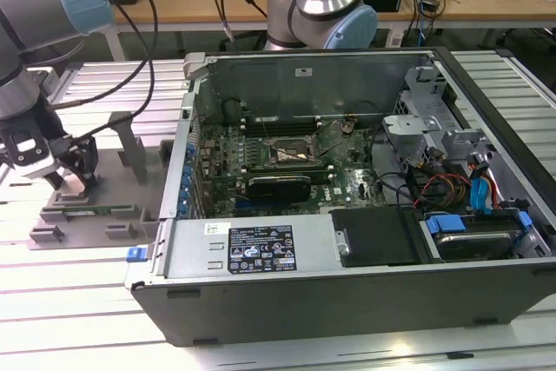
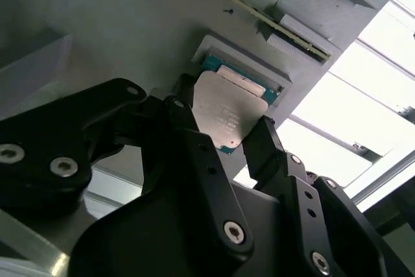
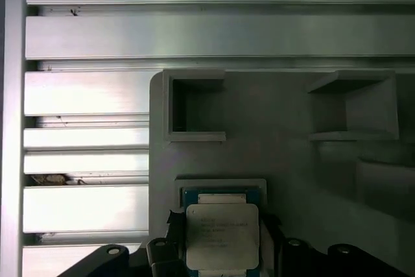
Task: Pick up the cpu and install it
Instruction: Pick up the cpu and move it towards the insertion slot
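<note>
The cpu [image 2: 225, 109] is a small square chip with a silver-grey top and a green edge. It sits between my black fingers [image 2: 188, 121] at a shallow pocket of the grey plastic tray [image 1: 104, 215]. My gripper [image 2: 224, 124] is shut on the cpu, one finger against each of two opposite edges. The first wrist view shows the cpu [image 3: 222, 235] framed by the pocket, with the gripper [image 3: 220, 241] around it. In the exterior view my gripper [image 1: 76, 171] is low over the tray, at that view's left. The motherboard socket [image 1: 293, 154] lies open inside the computer case [image 1: 347, 258].
The open case fills the middle and the exterior view's right, with tall metal walls, cables [image 1: 443, 184] and a drive cage [image 1: 408, 128]. The tray carries upright grey blocks [image 1: 130, 141]. A second arm's base [image 1: 321, 6] stands behind the case. The table [image 1: 78, 301] is ribbed aluminium.
</note>
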You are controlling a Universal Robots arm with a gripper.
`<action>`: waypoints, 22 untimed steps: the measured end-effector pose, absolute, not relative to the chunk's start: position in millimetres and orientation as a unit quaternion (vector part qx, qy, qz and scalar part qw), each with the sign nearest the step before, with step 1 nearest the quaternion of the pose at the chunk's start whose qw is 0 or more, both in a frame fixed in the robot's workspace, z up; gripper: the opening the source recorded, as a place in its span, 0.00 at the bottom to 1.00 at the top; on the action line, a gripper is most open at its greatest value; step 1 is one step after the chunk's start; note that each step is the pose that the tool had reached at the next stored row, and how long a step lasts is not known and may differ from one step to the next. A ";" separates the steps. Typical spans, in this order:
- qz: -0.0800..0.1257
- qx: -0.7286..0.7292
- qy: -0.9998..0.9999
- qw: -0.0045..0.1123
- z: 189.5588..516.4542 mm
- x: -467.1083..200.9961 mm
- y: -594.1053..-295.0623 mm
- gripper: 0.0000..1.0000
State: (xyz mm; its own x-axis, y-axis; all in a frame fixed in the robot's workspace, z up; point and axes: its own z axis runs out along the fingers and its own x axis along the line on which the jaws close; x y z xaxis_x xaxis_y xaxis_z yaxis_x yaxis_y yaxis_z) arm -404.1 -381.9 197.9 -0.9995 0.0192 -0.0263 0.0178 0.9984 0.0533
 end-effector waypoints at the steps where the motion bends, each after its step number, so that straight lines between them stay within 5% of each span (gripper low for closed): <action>1: 0.027 0.009 1.000 0.013 200.9 -404.1 -381.9 0.55; 22: 0.027 0.009 1.000 0.013 251.8 -404.1 -380.4 0.55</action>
State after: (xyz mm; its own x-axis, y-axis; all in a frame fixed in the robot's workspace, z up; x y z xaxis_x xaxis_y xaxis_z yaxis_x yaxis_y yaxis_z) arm -404.1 -380.4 251.8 -0.9995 0.0192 -0.0263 0.0178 0.9984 0.0533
